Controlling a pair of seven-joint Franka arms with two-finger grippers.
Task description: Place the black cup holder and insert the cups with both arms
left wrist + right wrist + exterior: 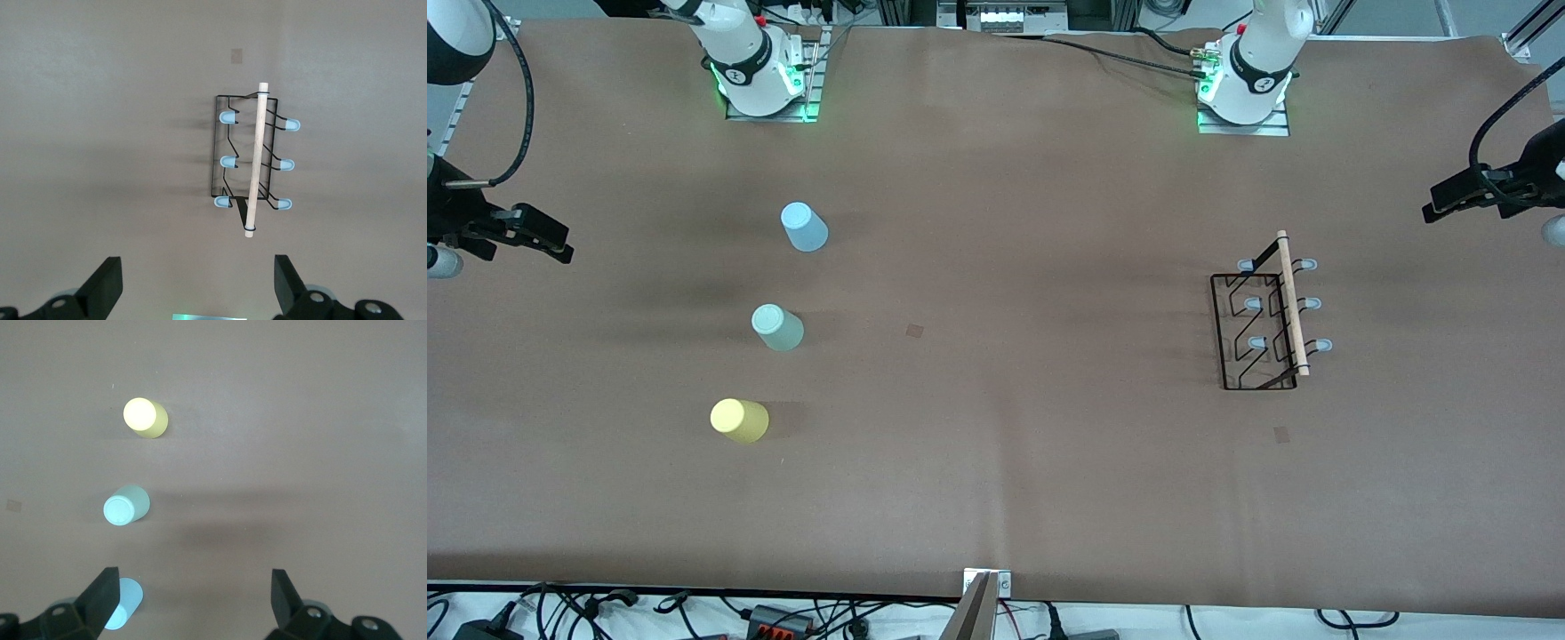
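Observation:
The black cup holder [1292, 302] stands on the brown table toward the left arm's end, wooden rod on top and grey-blue prong tips to both sides. It also shows in the left wrist view [257, 160]. The light blue cup [805, 228], the mint cup [777, 327] and the yellow cup [739, 420] stand in a row toward the right arm's end. The right wrist view shows the yellow cup [145, 417], the mint cup [126, 505] and the blue cup [123, 603], which is partly hidden by a finger. My left gripper [1436, 206] [198, 287] is open and empty, raised at the table's end. My right gripper [556, 242] [197, 600] is open and empty, raised at the other end.
Two small tape marks lie on the table, one near the middle [914, 331] and one nearer to the front camera than the holder [1281, 434]. The arm bases [760, 71] [1249, 84] stand along the top edge. Cables run along the table's near edge [783, 613].

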